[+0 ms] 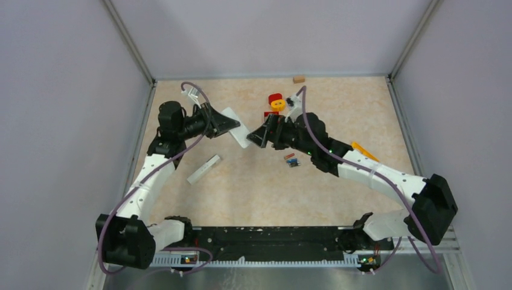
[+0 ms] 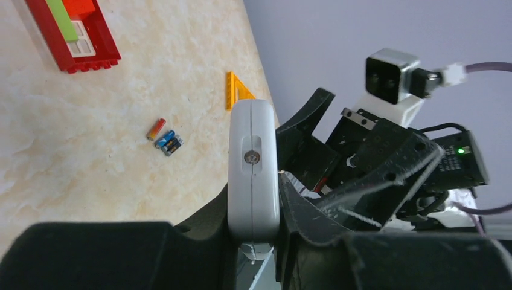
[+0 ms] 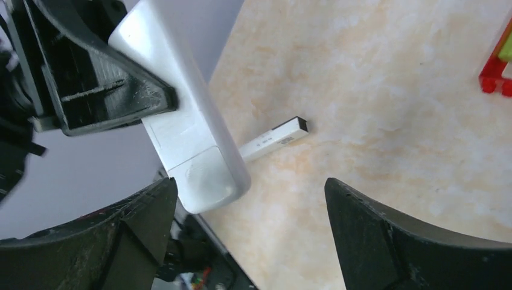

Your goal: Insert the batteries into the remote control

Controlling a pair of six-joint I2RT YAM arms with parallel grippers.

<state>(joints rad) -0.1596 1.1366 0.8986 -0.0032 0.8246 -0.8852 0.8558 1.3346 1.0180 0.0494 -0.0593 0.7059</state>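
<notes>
Left gripper (image 1: 224, 122): jaws pinching white remote (image 2: 253, 175), raised above table (image 1: 338, 115). Right gripper (image 1: 259, 135): jaws spread wide at remote's free end. Batteries (image 1: 292, 160) lying on table.

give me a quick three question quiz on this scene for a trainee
1. True or false: the left pincer grips a remote.
2. Fill in: the right pincer is ____ (open or shut).
3. Where do the batteries lie? A in the remote; B on the table; C in the right pincer.
Key: 1 true; 2 open; 3 B.
</notes>
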